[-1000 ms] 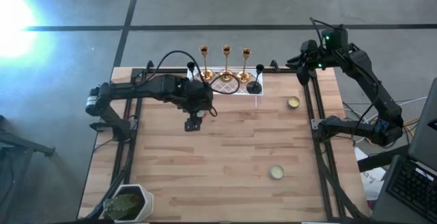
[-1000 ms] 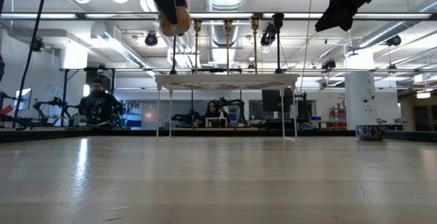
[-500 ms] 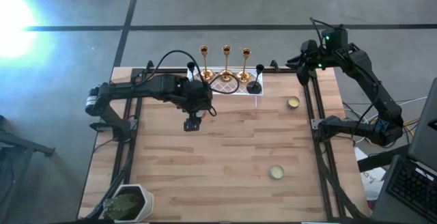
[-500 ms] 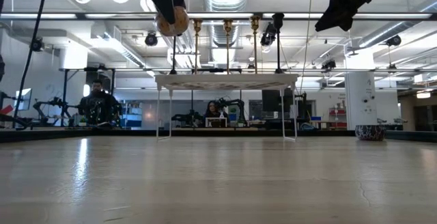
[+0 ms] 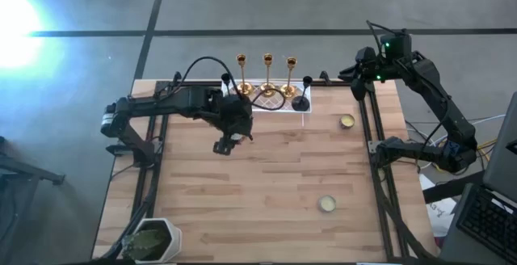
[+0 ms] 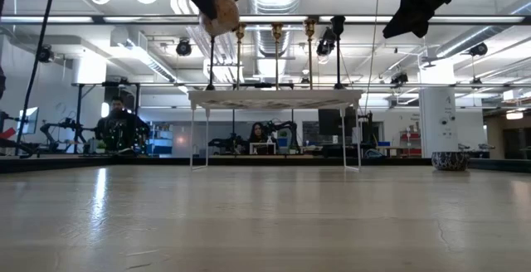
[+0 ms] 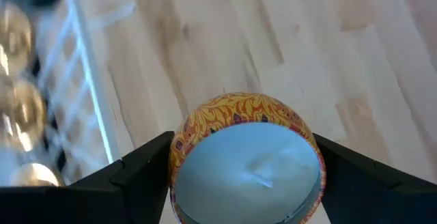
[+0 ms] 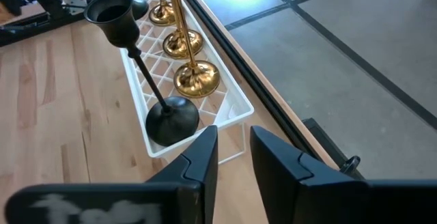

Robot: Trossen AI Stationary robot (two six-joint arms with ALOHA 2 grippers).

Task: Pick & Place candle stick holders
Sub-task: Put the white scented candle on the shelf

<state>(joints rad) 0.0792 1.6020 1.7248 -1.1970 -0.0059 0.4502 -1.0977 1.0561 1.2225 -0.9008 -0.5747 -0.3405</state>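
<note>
My left gripper [image 5: 224,145] hangs above the table just near of the white lattice tray [image 5: 275,103] and is shut on a low round candle cup [image 7: 246,159]. This cup is orange-and-gold patterned and holds white wax; it also shows in the low view [image 6: 222,11]. On the tray stand three tall gold holders [image 5: 267,74] and two black holders [image 8: 147,80] on their round bases. Two more cups [image 5: 346,121] [image 5: 326,204] rest on the table. My right gripper [image 8: 234,152] waits high at the far right corner, narrowly open around nothing. My left gripper pinches the cup between its two fingers [image 7: 140,173], one on each opposite side of the round wall [image 7: 179,149]. The fingers slant down from the table's left. The cup is lifted clear of the table, a little tilted, its wax top facing up.
A white pot with a green plant [image 5: 153,239] stands at the near left corner. Black rails [image 5: 373,136] run along the table's left and right edges. Bare wood [image 5: 266,176] lies between the tray and the near edge. People sit in the room beyond [image 6: 119,123].
My left gripper has rolled about its own pointing line without leaving its place. The cup has turned with it and now sits more tilted and slightly farther toward the tray in the low view. My right arm has kept still.
</note>
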